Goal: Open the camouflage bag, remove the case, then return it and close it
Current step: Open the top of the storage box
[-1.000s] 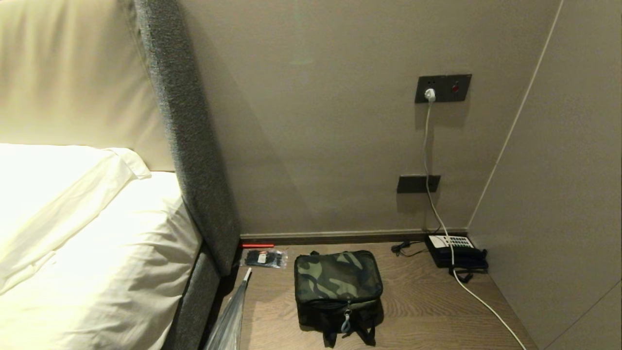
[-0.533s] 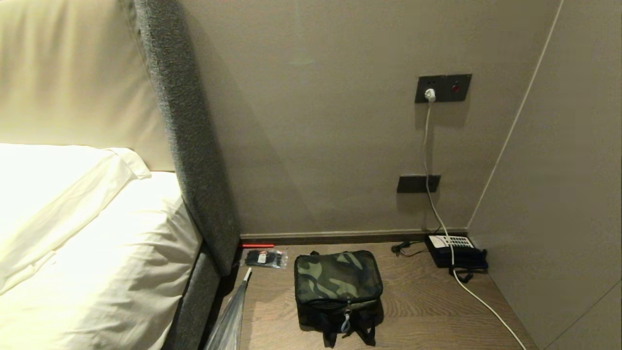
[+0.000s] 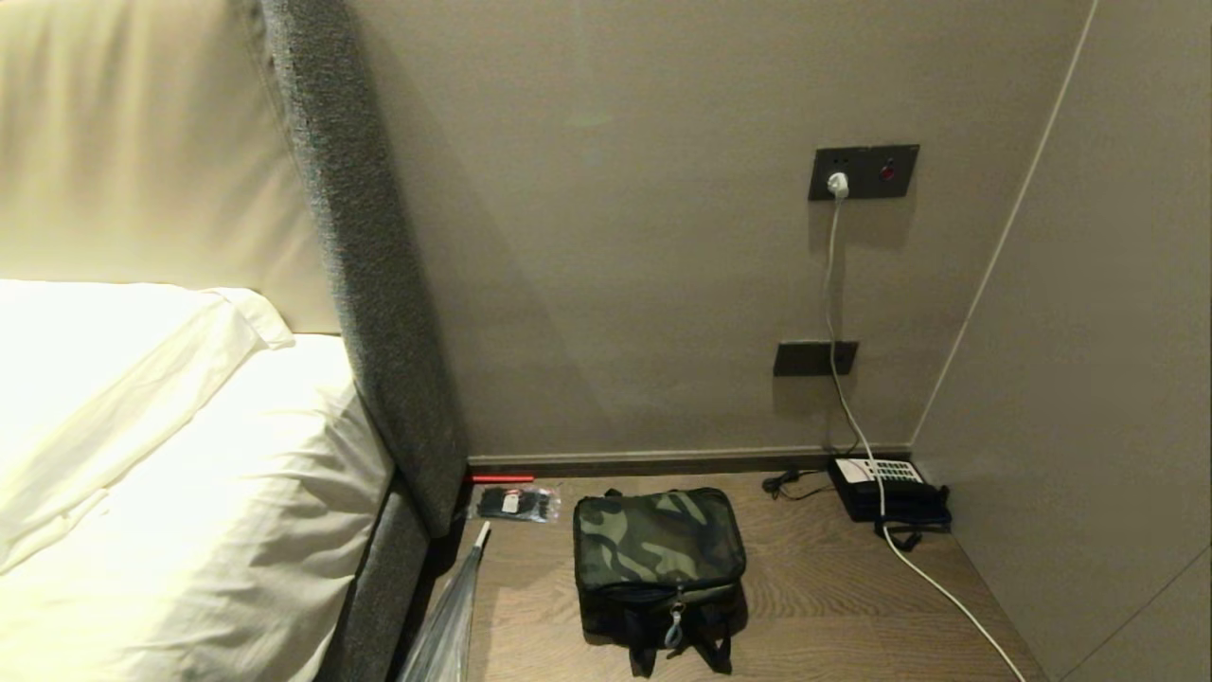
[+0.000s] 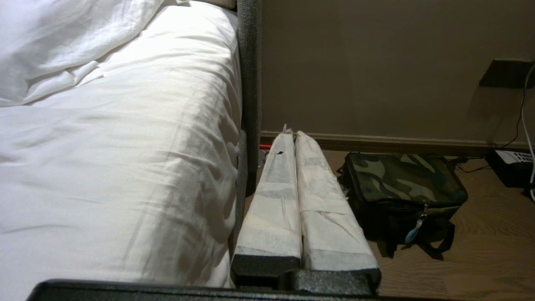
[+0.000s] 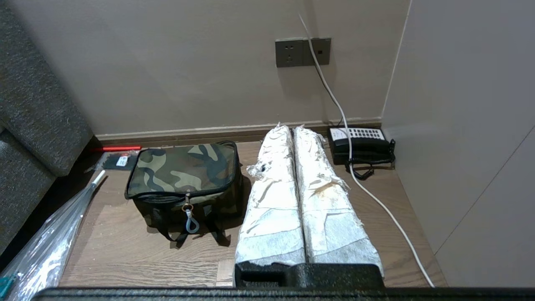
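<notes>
The camouflage bag (image 3: pixel 658 540) sits zipped shut on the wooden bedside surface, its pale blue zipper pull (image 3: pixel 673 633) hanging at the near side. The case is hidden. In the left wrist view my left gripper (image 4: pixel 291 133) is shut, its white-wrapped fingers pressed together and empty, held back from the bag (image 4: pixel 403 184) on its bed side. My right gripper (image 5: pixel 291 129) is shut too and empty, hanging back on the other side of the bag (image 5: pixel 184 169), toward the telephone. Neither arm shows in the head view.
A black desk telephone (image 3: pixel 890 488) stands in the far right corner, with a white cable (image 3: pixel 933 583) trailing across the wood from a wall socket (image 3: pixel 862 170). A small black packet (image 3: pixel 514 503) and a red stick (image 3: pixel 502 478) lie far left. The bed (image 3: pixel 180 474) and grey headboard (image 3: pixel 379 284) bound the left side.
</notes>
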